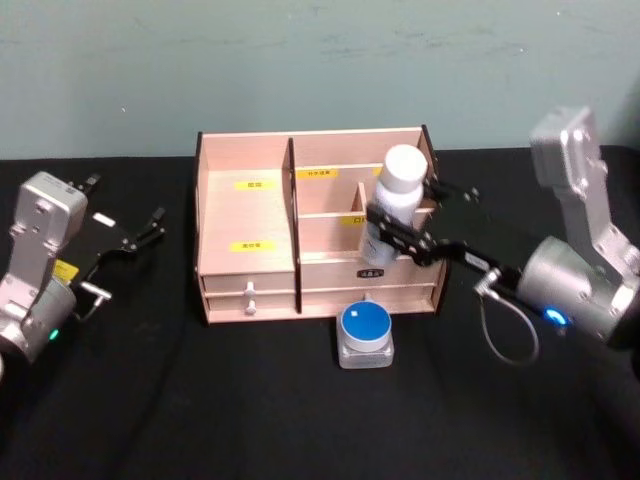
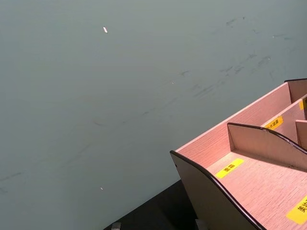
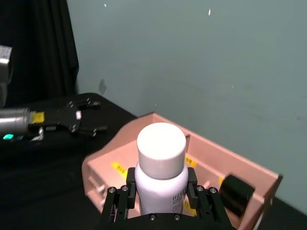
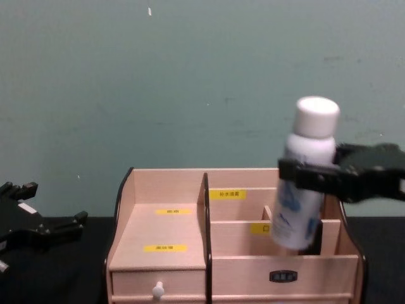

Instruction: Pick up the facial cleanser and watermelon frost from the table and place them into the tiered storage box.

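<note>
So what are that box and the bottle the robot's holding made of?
The box looks like thin light wood or plywood, matte, with dark cut edges. The bottle in the right gripper seems smooth white plastic with a printed label. The left gripper waits at left.

Soft, even light falls on the scene. In the head view the bottle (image 1: 397,200) has a cap that glares white at 1 o'clock, while the black cloth (image 1: 200,400) swallows every shadow. In the left wrist view the box (image 2: 249,182) is brightly lit at 4 o'clock, and its divider (image 2: 264,143) lays a dark shadow along the floor.
</note>
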